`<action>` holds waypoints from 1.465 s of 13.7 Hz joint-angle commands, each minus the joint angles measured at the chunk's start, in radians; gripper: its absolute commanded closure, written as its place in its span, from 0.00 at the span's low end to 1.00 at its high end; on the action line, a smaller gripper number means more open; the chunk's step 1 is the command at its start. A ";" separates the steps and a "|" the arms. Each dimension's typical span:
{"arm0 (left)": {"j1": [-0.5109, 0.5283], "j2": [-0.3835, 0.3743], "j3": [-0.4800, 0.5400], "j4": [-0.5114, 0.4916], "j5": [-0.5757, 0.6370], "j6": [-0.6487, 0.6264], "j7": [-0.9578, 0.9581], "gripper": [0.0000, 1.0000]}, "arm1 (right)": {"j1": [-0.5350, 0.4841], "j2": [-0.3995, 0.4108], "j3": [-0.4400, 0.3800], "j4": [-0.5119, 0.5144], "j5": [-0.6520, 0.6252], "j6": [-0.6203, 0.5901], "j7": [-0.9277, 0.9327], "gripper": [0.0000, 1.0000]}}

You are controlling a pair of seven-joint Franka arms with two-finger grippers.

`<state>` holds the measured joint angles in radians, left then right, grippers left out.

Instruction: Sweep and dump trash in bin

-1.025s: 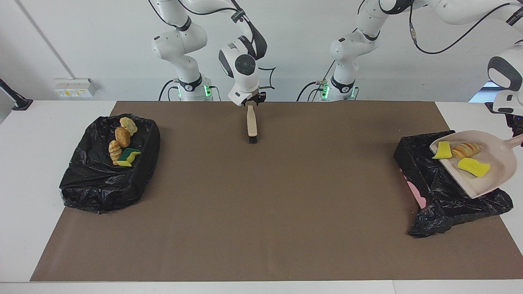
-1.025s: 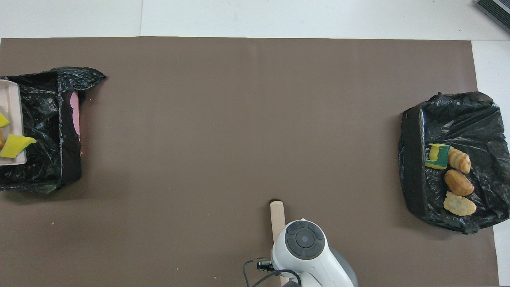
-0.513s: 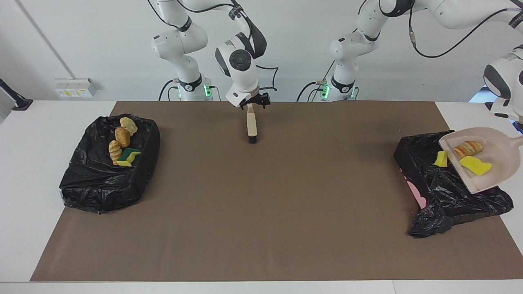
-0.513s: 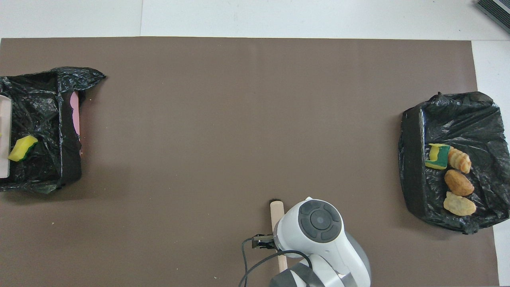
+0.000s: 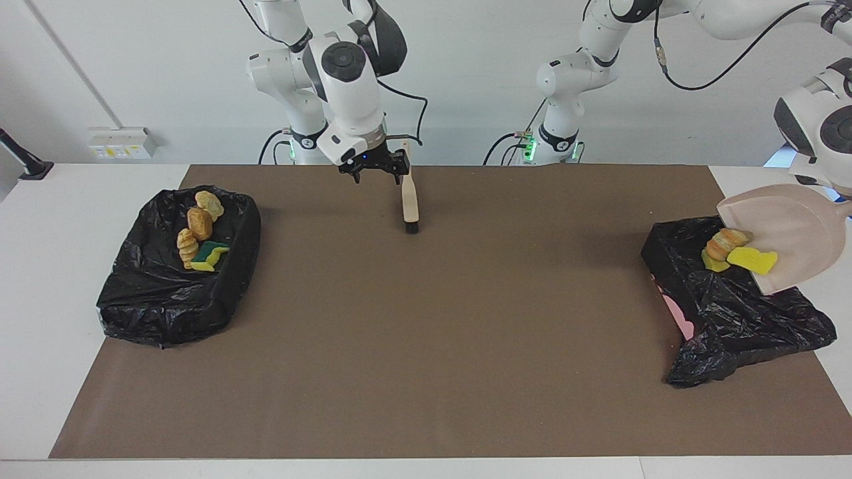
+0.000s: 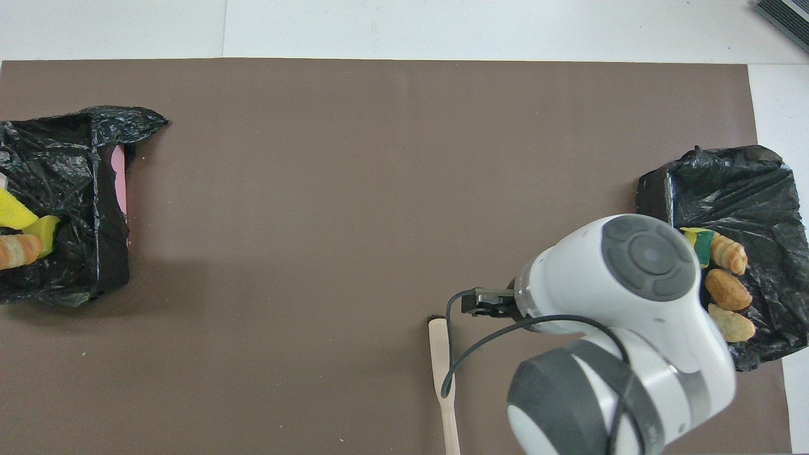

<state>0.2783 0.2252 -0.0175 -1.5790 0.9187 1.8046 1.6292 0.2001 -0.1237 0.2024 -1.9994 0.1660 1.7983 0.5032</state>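
A beige dustpan [image 5: 792,229] hangs steeply tilted over the black-bagged bin [image 5: 732,319] at the left arm's end, its handle in my left gripper [image 5: 845,203] at the view's edge. Trash sits at the pan's lower lip on the bag: a bread lump [image 5: 727,242] and two yellow sponge pieces [image 5: 752,259]; the overhead view shows the sponge [image 6: 12,215] and bread [image 6: 19,249]. The brush [image 5: 411,203] lies on the brown mat [image 5: 426,332]. My right gripper [image 5: 375,175] hovers open and empty beside the brush's bristle end.
A second black-bagged bin [image 5: 166,293] stands at the right arm's end with several bread lumps and a yellow-green sponge [image 5: 210,253] in it. In the overhead view my right arm's wrist [image 6: 632,284] covers part of that bin [image 6: 758,183]. White table surrounds the mat.
My right gripper opened, left the brush on the mat and rose toward the right arm's end. The left arm tipped the dustpan steeper, and the trash slid down to its lip.
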 commanded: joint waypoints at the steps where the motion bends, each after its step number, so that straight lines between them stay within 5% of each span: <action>1: -0.014 -0.026 0.008 -0.024 0.067 -0.021 -0.041 1.00 | -0.018 -0.007 -0.114 0.114 -0.017 -0.033 -0.023 0.00; 9: -0.019 -0.099 0.005 -0.026 0.074 -0.054 -0.048 1.00 | -0.038 0.007 -0.313 0.218 -0.226 -0.031 -0.343 0.00; 14: -0.014 -0.101 0.005 -0.027 -0.082 -0.057 -0.107 1.00 | -0.039 0.128 -0.356 0.490 -0.215 -0.221 -0.428 0.00; 17: -0.030 -0.141 0.005 -0.100 -0.315 -0.059 -0.265 1.00 | -0.036 0.076 -0.347 0.434 -0.215 -0.249 -0.431 0.00; 20: -0.134 -0.208 0.002 -0.252 -0.415 -0.062 -0.569 1.00 | -0.036 0.039 -0.350 0.375 -0.207 -0.224 -0.413 0.00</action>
<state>0.2275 0.1061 -0.0237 -1.6973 0.5562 1.7499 1.2536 0.1702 -0.0507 -0.1478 -1.5812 -0.0606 1.5641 0.1014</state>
